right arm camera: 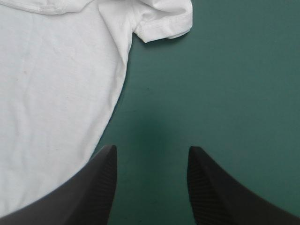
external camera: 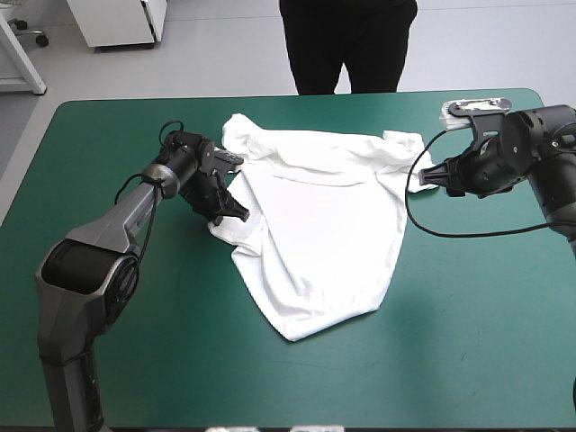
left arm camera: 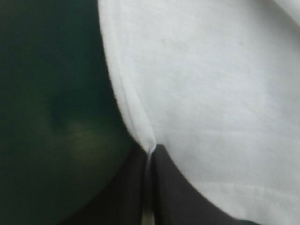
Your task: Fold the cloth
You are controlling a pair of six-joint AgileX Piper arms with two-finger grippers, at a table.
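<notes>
While the T-shirt (external camera: 315,225) lies spread mostly flat at centre frame in the high view, its sleeves point toward the table's far edge and its hem toward the near edge. Its left side looks drawn in and rumpled. The teal-green cover (external camera: 135,360) is bare all round it.

The left gripper (external camera: 236,209) sits at middle left of the high view, right at the shirt's left edge. In the left wrist view the black fingers (left arm camera: 131,187) meet in one arch with a thin white fold pinched between them, so the jaws are clamped on the T-shirt (left arm camera: 211,93). From there the cloth is a white field ahead of the gripper that runs out of frame. The view is blurry, so seams are hard to make out. Dark cover (left arm camera: 47,93) lies beside it.

The right gripper (external camera: 423,177) is at upper right of the high view, just beside the shirt's right sleeve. Its tips are held above the table and do not touch the cloth. In the right wrist view its fingers (right arm camera: 93,187) stand well apart, jaws wide, with bare cover (right arm camera: 225,84) between and ahead of them. One finger's base hides part of the shirt's side edge. The white body (right arm camera: 56,93) lies beside that finger, and the short sleeve (right arm camera: 164,21) lies farther ahead, partly cut off. The shirt's collar area is folded over and unclear in the high view.
</notes>
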